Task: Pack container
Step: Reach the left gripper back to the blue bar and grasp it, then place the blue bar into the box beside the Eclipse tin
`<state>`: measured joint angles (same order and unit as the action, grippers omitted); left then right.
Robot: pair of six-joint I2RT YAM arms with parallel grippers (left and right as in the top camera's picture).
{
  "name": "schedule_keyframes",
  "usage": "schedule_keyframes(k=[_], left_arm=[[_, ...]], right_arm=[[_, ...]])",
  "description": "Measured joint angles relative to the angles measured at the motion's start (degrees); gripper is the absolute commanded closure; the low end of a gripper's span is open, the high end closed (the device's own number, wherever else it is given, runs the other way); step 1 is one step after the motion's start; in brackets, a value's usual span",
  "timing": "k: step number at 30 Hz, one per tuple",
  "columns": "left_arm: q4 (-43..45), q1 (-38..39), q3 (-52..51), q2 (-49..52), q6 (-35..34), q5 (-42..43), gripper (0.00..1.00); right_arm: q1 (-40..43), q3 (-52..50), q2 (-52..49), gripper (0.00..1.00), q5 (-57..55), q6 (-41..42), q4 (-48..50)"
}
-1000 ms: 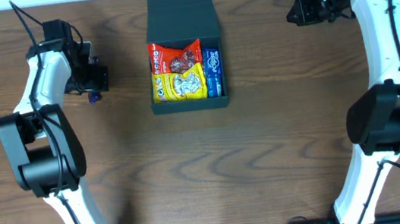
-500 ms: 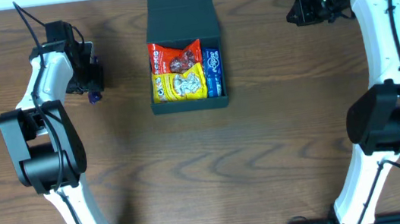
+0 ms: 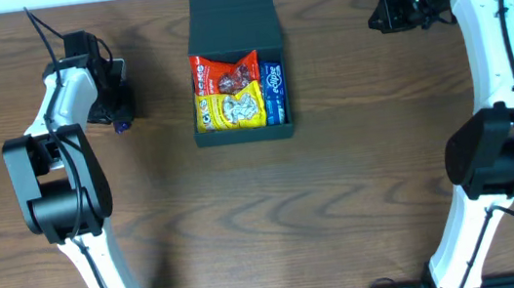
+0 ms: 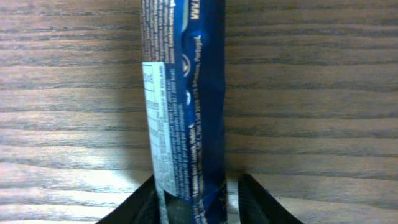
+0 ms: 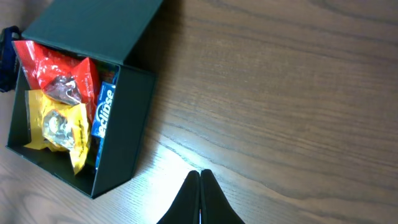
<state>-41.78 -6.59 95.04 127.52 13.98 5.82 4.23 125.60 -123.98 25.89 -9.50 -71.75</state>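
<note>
**Supervisor:** Where is the container sitting?

**Operator:** I see the container (image 3: 245,134) at the middle of the table's (image 3: 340,183) far edge. Its flap lid (image 3: 232,14) is folded back towards that edge, so the box is open at the top.

**Supervisor:** What's in it?

**Operator:** Three packs. A red snack pack (image 3: 225,71) lies at the back left and a yellow snack pack (image 3: 229,111) in front of it, overlapping its lower edge. A blue Eclipse pack (image 5: 104,111) stands on edge along the right wall.

**Supervisor:** And your left claw?

**Operator:** My left gripper (image 3: 120,100) is down near the far left corner of the table, well apart from the container. On the wrist camera its fingers (image 4: 262,203) stand on either side of a blue wrapped snack bar (image 4: 186,93) that lies flat on the wood. One finger looks to be against the wrapper. Beside the other there's a pale strip that could be a gap or the wrapper's edge, so I cannot tell whether the bar is clamped.

**Supervisor:** Right side?

**Operator:** My right gripper (image 5: 200,184) is near the far right corner, with the fingers pressed together on nothing. Its camera looks across bare wood to the open container.
</note>
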Motion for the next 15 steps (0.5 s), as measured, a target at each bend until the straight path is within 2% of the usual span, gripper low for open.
schedule_keyframes(k=[3, 6, 7, 12, 15], left_arm=[[-0.13, 0.07, 0.00, 0.00, -0.35, -0.02, 0.74], [-0.74, 0.07, 0.02, 0.00, -1.49, 0.02, 0.92], [-1.01, 0.09, 0.07, 0.00, -1.79, 0.00, 0.94], [-4.48, 0.11, 0.70, 0.00, -4.26, 0.00, 0.94], [-11.45, 0.22, 3.65, 0.00, -6.93, 0.02, 0.94]], right_arm=[[0.00, 0.00, 0.00, 0.98, 0.00, 0.00, -0.02], [0.00, 0.00, 0.00, 0.98, 0.00, 0.00, -0.04], [0.00, 0.00, 0.00, 0.98, 0.00, 0.00, -0.09], [0.00, 0.00, 0.00, 0.98, 0.00, 0.02, -0.57], [0.02, 0.00, 0.00, 0.99, 0.02, 0.00, -1.36]])
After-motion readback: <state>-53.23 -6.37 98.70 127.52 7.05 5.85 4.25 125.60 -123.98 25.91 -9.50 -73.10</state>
